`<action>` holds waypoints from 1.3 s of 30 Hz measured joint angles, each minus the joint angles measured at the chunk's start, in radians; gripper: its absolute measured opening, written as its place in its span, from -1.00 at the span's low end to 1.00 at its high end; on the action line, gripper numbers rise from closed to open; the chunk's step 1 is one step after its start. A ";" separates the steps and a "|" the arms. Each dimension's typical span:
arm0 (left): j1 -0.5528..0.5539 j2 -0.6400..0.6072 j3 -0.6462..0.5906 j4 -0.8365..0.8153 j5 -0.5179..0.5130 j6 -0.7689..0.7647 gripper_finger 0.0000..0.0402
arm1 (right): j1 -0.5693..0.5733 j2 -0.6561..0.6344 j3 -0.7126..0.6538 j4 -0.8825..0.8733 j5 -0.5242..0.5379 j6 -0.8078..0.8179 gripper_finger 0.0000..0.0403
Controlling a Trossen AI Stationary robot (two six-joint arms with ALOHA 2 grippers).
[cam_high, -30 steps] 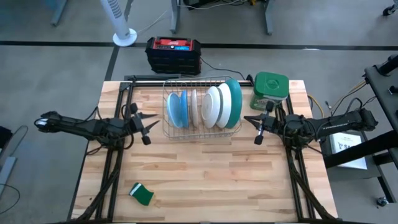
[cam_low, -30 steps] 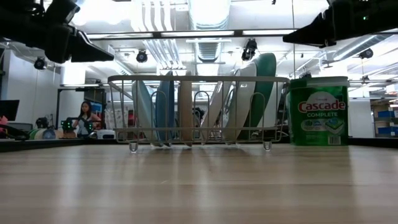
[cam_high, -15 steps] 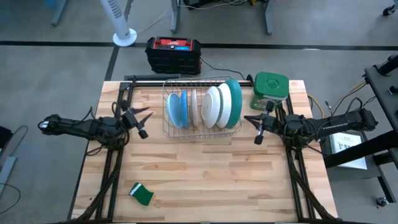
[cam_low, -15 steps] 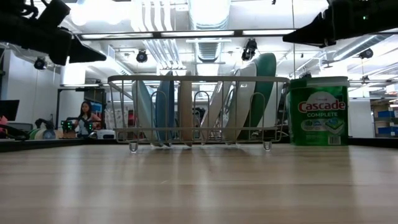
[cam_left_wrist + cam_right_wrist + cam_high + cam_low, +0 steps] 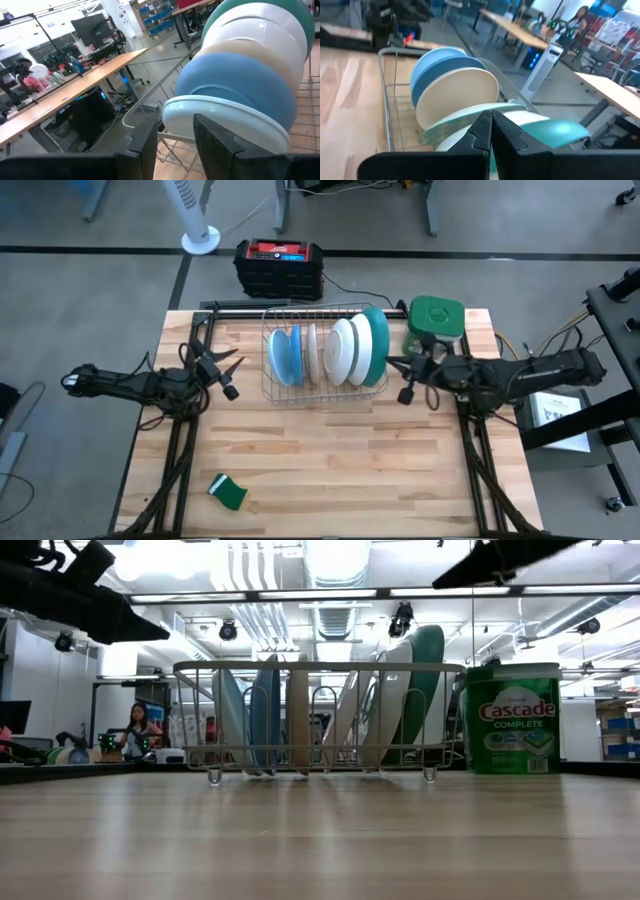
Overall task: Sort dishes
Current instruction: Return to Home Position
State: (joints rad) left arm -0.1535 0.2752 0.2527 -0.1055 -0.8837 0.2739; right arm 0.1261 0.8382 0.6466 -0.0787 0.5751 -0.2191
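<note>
Over the last second the left end effector [image 5: 228,375] has drawn back from the dish rack [image 5: 267,365] toward 9 o'clock and slightly toward 12, nearly all of it in the first half second. The right end effector [image 5: 400,379] moved only in the last half second. It slid toward 9 o'clock, nearer the rack's 3 o'clock side, and in the low view the right arm [image 5: 500,555] now shows higher.
</note>
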 joint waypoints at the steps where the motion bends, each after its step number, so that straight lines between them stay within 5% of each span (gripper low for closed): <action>1: 0.000 0.001 0.000 0.000 0.000 0.000 -0.42 | 0.000 0.028 0.032 -0.025 0.000 -0.006 -1.00; 16: 0.000 -0.001 0.000 0.000 -0.001 0.024 -0.42 | -0.035 0.278 0.291 -0.129 -0.007 0.057 -1.00; 29: 0.000 0.002 -0.001 0.001 -0.001 0.027 -0.42 | -0.100 0.573 0.594 -0.510 -0.053 0.242 -1.00; 39: 0.000 0.005 -0.001 0.000 -0.001 0.027 -0.42 | -0.166 0.638 0.656 -0.566 -0.053 0.271 -1.00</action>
State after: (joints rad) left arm -0.1535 0.2798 0.2520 -0.1051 -0.8845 0.3012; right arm -0.0398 1.4757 1.3029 -0.6448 0.5220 0.0517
